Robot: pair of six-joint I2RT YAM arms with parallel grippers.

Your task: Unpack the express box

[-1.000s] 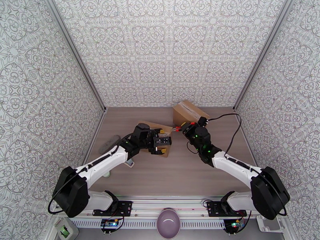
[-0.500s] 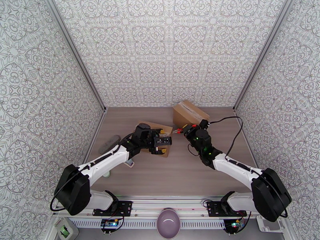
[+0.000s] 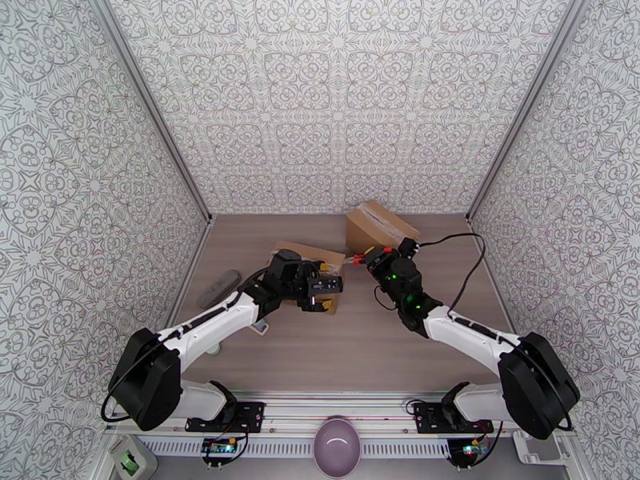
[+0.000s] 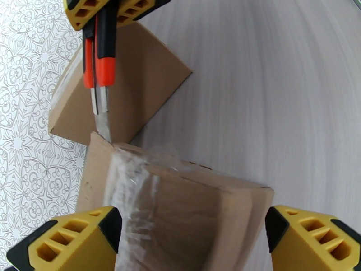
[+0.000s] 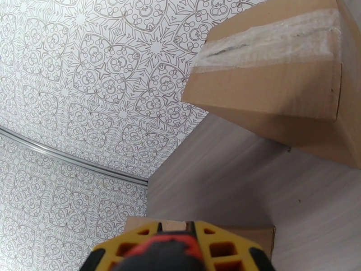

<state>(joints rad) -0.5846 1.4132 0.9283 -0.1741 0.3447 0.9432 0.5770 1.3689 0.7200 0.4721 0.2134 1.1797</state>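
A taped cardboard express box (image 3: 302, 258) lies mid-table. My left gripper (image 3: 326, 286) is open above its near end, and in the left wrist view its yellow fingers (image 4: 72, 240) flank the box (image 4: 180, 208). My right gripper (image 3: 371, 256) is shut on an orange utility knife (image 3: 356, 258). The knife (image 4: 105, 64) points left from the right gripper (image 4: 115, 7), its blade tip touching the tape at the box's far edge. The knife handle (image 5: 167, 250) fills the bottom of the right wrist view.
A second taped cardboard box (image 3: 379, 226) stands tilted at the back wall, just behind the knife. A dark oblong object (image 3: 218, 288) lies at the left wall. A black cable (image 3: 472, 266) loops on the right. A purple bowl (image 3: 336, 446) sits below the table's front rail.
The left gripper and the box under it stayed about where they were. The right gripper with the knife edged a little toward the box.
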